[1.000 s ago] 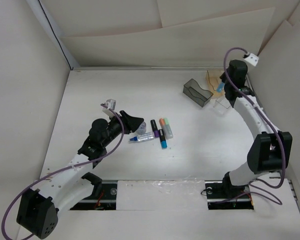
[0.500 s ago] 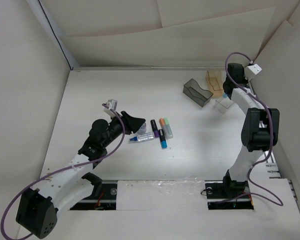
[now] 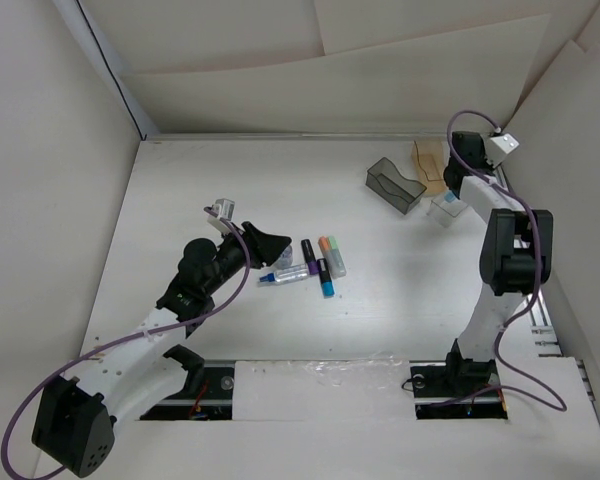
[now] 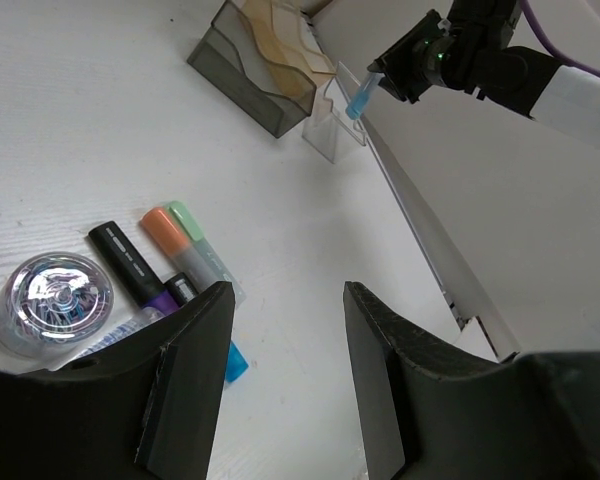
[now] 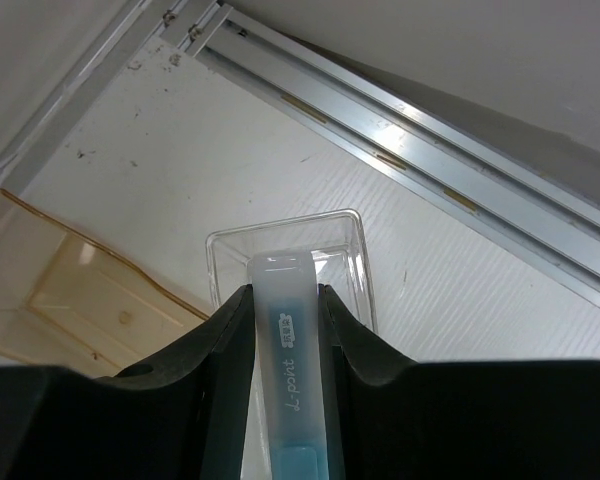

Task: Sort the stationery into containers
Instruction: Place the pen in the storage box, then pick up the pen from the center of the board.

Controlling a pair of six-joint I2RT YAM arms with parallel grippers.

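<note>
My right gripper [image 5: 285,300] is shut on a light-blue marker [image 5: 286,345] and holds it just above the clear bin [image 5: 348,250]. The top view shows this gripper [image 3: 454,184] at the far right, over the clear bin [image 3: 443,210]. The tan bin [image 3: 429,165] and the smoky grey bin [image 3: 394,185] stand beside it. My left gripper [image 3: 273,245] is open and empty, beside the pile at mid-table. The pile holds a black-purple marker [image 4: 130,262], an orange-capped marker [image 4: 172,240], a blue-ended marker [image 3: 326,282], a clear pen [image 3: 285,274] and a clear roll [image 4: 55,298].
A metal rail [image 5: 430,160] runs along the table's right edge just beyond the clear bin. White walls close in the table at left, back and right. Both arm bases sit at the near edge.
The right arm has folded up and its wrist has turned, bringing the marker down over the clear bin. The left arm and the pile have not moved.
</note>
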